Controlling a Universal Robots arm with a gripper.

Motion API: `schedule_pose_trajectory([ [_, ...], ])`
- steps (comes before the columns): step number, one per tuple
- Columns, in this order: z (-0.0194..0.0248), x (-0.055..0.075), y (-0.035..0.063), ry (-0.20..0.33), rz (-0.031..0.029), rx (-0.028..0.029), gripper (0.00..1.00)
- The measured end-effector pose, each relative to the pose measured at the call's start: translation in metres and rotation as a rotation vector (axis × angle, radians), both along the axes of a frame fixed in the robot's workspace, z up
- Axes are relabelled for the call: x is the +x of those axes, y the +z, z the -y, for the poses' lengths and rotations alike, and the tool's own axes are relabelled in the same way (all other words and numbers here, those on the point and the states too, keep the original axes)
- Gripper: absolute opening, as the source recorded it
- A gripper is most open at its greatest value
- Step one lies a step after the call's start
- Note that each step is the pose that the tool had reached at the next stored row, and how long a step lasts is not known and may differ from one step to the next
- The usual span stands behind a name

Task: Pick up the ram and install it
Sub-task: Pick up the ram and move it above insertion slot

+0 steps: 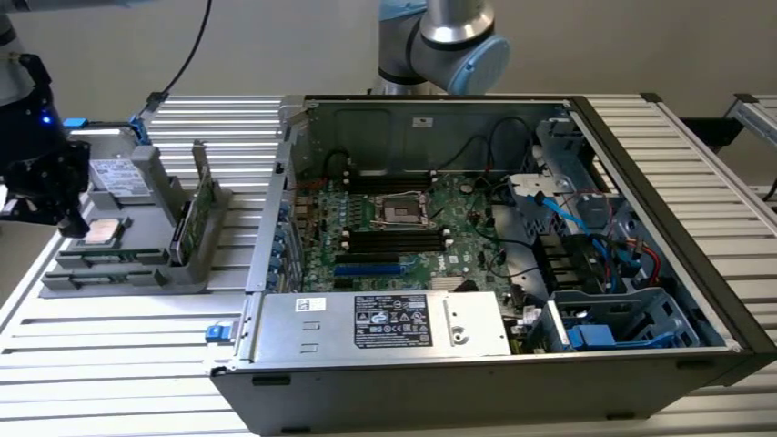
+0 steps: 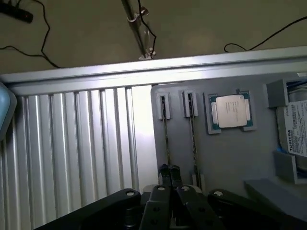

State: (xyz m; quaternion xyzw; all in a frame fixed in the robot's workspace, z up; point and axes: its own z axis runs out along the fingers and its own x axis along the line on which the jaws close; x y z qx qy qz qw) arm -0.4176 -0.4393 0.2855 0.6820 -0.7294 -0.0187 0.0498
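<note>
1. Gripper (image 1: 71,223), closed tight, hovers at the exterior view's left over the grey holder (image 1: 146,264), just beside the silver processor (image 1: 107,231).
2. Ram (image 1: 196,208) stands upright on edge along the holder's front.
3. Open computer case (image 1: 680,209) sits to the right, with its motherboard (image 1: 413,228) exposed.

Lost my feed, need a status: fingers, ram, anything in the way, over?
Fingers shut, gripper over the gray holder. Ram upright in holder, apart from gripper, not yet lifted. Processor chip beside gripper; case open.
</note>
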Motion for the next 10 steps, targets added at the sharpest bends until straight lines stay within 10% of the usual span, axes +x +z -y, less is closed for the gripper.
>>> schedule_pose_trajectory([
  [10,0.0000,0.0000,-0.0037,0.180,0.0000,0.0597,0.10],
])
